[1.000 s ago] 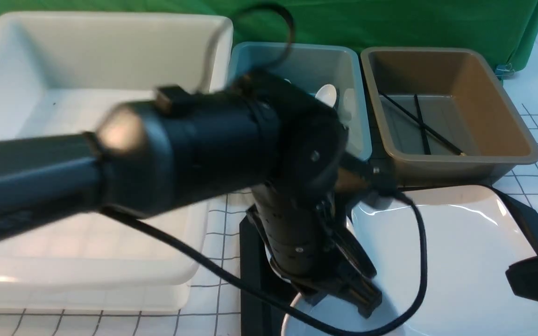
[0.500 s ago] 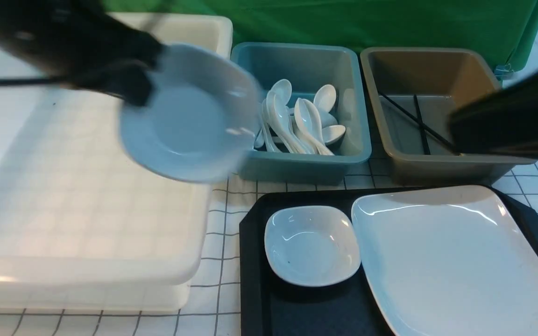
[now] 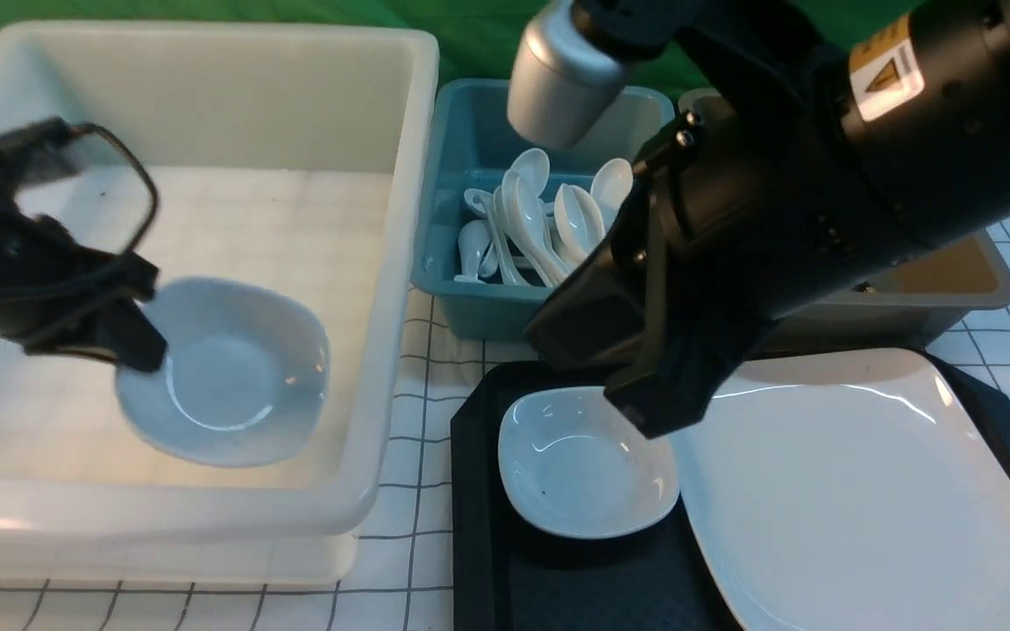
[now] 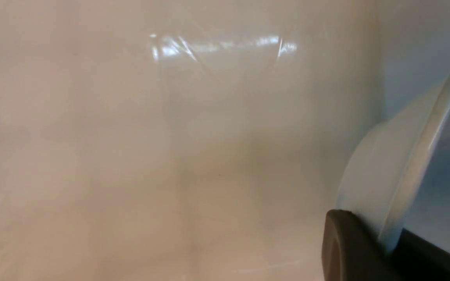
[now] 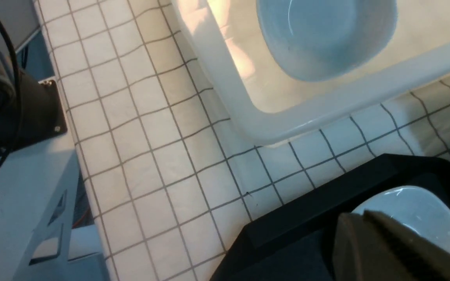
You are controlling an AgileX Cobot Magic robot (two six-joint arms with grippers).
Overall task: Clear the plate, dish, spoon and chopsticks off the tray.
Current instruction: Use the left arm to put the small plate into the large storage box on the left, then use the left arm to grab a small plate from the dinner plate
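My left gripper is shut on the rim of a small white dish, holding it tilted low inside the big white tub. In the left wrist view the fingers pinch that dish's edge. A second small dish and the large white plate lie on the black tray. My right gripper hangs shut high above the tray, holding nothing. Several white spoons lie in the blue tub. The chopsticks are hidden.
The blue tub stands behind the tray, with a brown tub to its right, mostly covered by my right arm. A white grid-patterned cloth covers the table between the white tub and the tray.
My left gripper has carried the dish from the tray to the left and lowered it into the white tub. My right arm has swung in from the right over the dish on the tray.
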